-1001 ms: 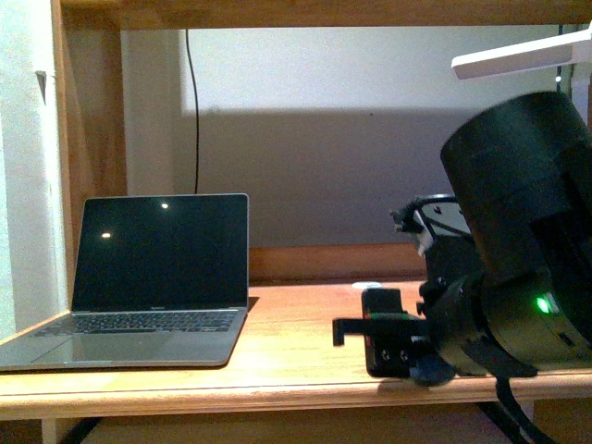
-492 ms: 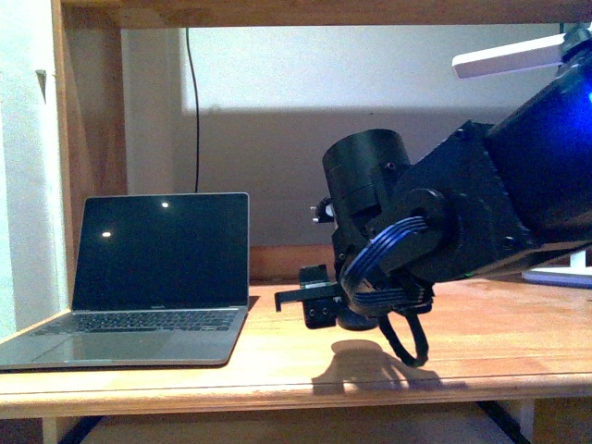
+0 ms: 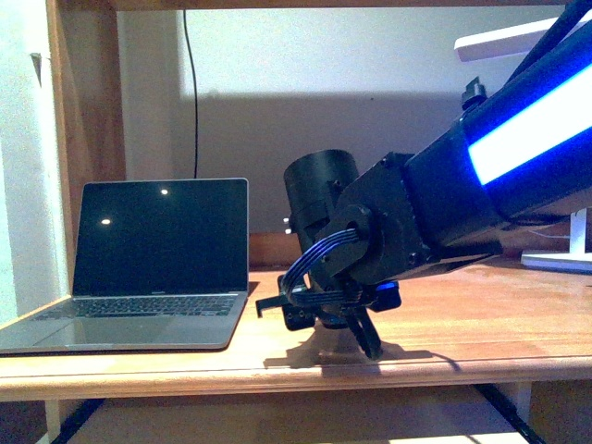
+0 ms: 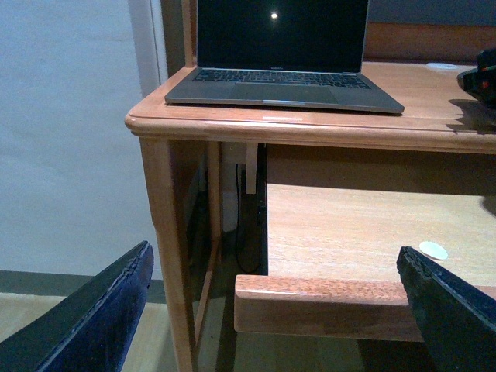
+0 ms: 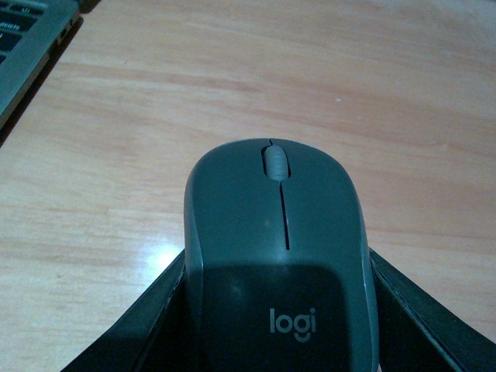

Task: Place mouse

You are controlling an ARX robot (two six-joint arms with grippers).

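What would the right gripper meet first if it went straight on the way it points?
Probably bare desk; the right gripper, holding the mouse, points just beside the laptop, though depth is unclear.

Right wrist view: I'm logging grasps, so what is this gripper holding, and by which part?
The right gripper holds the mouse by both sides of its rear, logo end; the scroll-wheel end is free.

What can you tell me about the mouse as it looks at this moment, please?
The mouse is a small dark grey oval, matte plastic by its look, with a domed back, a paler scroll wheel, a thin centre seam and a light "logi" logo. The fingers of the right gripper clamp its rear sides, low over the wooden desk, right of the laptop. Whether it touches the wood cannot be told.
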